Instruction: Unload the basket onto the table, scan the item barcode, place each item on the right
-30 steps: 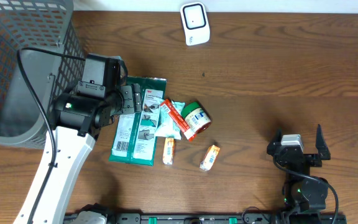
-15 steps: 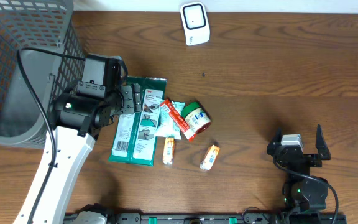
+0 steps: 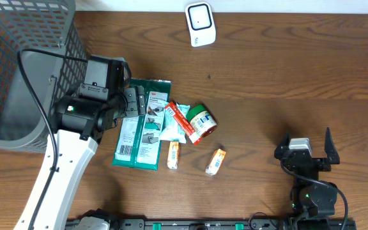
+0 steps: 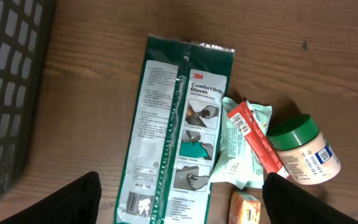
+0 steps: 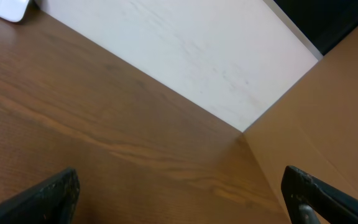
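Note:
A green and white glove packet point(image 3: 140, 128) lies flat on the table, its barcode point(image 4: 140, 203) near the lower end. Beside it lie a pale green pouch point(image 4: 238, 158), a red stick packet point(image 4: 253, 137) and a green-lidded jar point(image 4: 303, 149) on its side. Two small orange boxes point(image 3: 173, 154) point(image 3: 215, 161) sit in front. A white scanner point(image 3: 200, 24) stands at the far edge. My left gripper point(image 4: 180, 186) hovers open above the glove packet, one finger either side of it. My right gripper point(image 3: 306, 144) stands open and empty at the near right.
A grey mesh basket point(image 3: 18, 64) fills the far left corner, close to the left arm. In the right wrist view, a pale wall point(image 5: 185, 56) and a brown panel point(image 5: 328, 112) show beyond the wooden tabletop point(image 5: 104, 143).

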